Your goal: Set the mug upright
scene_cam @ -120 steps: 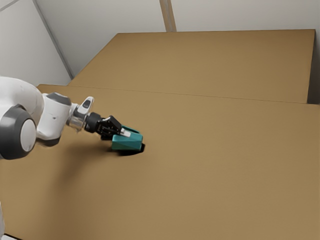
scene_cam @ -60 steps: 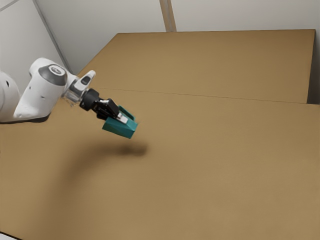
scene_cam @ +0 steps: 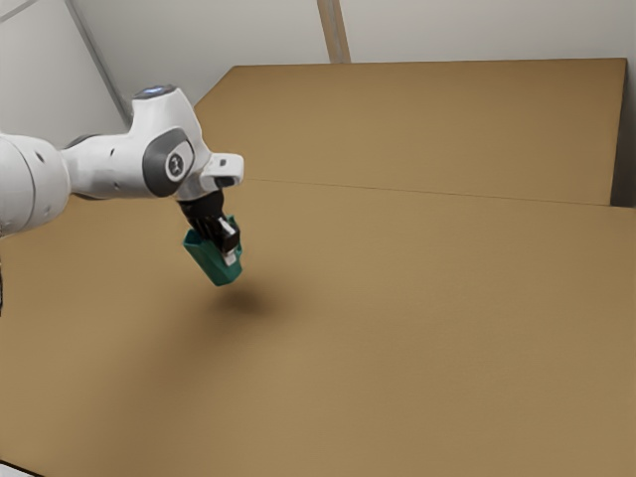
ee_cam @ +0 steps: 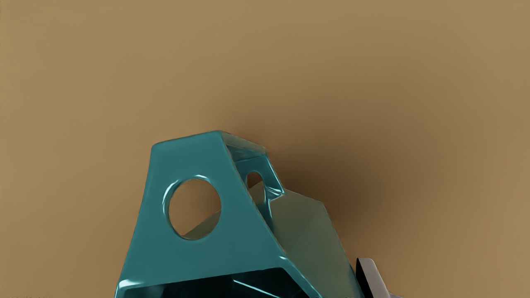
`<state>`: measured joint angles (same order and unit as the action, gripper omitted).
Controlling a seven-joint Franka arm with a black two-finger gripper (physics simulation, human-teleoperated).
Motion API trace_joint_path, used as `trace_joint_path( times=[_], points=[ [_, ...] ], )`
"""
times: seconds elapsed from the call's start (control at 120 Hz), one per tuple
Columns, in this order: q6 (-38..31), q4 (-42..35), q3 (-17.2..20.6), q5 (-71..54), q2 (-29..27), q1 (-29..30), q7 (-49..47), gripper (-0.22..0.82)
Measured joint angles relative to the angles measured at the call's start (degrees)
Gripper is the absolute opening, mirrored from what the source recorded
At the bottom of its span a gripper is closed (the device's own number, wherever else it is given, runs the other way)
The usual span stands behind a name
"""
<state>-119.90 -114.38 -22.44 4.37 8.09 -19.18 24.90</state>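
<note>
Exterior view, left to right, everything placed by the mug. Arm [scene_cam: 119,169]: white with grey joints, comes in from the exterior view's left, above the mug's level, then bends down to it. Gripper [scene_cam: 230,254]: black, pointing down at the mug, pale tip against its side. Mug [scene_cam: 206,260]: teal, faceted, held in the air over the table [scene_cam: 427,328] — tilted, not upright, open end up toward the exterior view's left, other end lower, toward the right. Fingers clamped on the mug; far one hidden behind it. Shadow [scene_cam: 245,301]: soft, dark, on the table below the mug and a bit to its right. Brown strip [scene_cam: 335,35]: on the pale wall [scene_cam: 477,28], far behind the mug and to its right. Second brown surface [scene_cam: 427,119]: behind the mug, mostly to its right

Wrist view: mug's dark opening faces the gripper's side, large round hole in one teal panel, smaller hole seen beyond it — one fingertip [ee_cam: 374,276] at the mug's outer wall, shadow on the table past the mug
</note>
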Motion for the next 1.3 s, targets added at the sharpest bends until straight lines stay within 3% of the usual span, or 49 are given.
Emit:
trace_joint_path(
  times=[0.308,0.908,1.3],
  points=[
    [-3.18,-6.90,2.49,-8.08,-3.67,-0.39,-8.72,-0.16],
    [-10.16,-7.82,6.76,-10.29,-0.20,-1.02,-18.83,-0.16],
    [-12.43,-8.60,7.04,-10.24,1.34,-0.87,-22.14,-0.16]
  ],
)
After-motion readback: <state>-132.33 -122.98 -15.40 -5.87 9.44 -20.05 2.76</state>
